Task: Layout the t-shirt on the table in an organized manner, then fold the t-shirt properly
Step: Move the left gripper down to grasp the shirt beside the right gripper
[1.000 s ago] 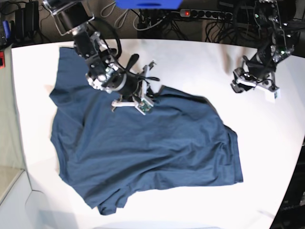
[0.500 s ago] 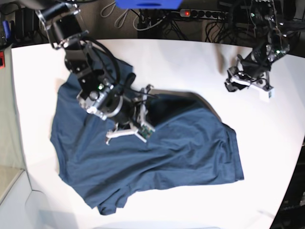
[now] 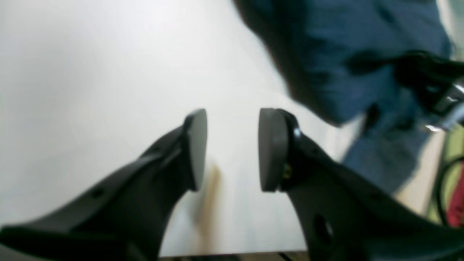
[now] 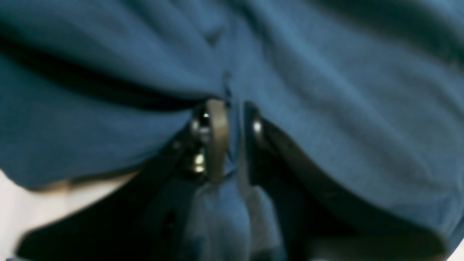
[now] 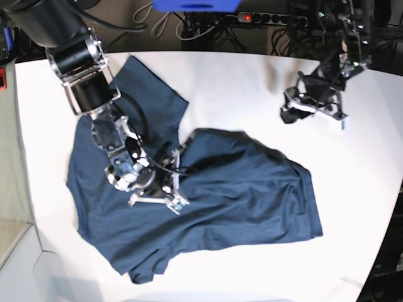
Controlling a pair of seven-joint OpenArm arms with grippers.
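Observation:
The dark navy t-shirt (image 5: 239, 189) lies crumpled across the white table (image 5: 239, 82), one sleeve spread toward the back left. My right gripper (image 5: 176, 165) is low over the shirt's middle. In the right wrist view a fold of the t-shirt (image 4: 326, 108) runs between the fingers of the right gripper (image 4: 233, 137), which stand close together on it. My left gripper (image 5: 288, 113) hovers at the back right, clear of the cloth. The left wrist view shows the left gripper (image 3: 232, 145) open over bare table (image 3: 90, 72) with nothing between its pads, and the t-shirt (image 3: 344, 54) off to its upper right.
A power strip (image 5: 271, 17) and cables lie behind the table's back edge. The table's curved edge runs along the left and front. A strip of white table (image 4: 11, 203) shows under the cloth in the right wrist view.
My right arm has dragged its fold of cloth toward the front, and the back-left sleeve is now spread over table that was bare before. My left gripper has drifted left toward the shirt, still open.

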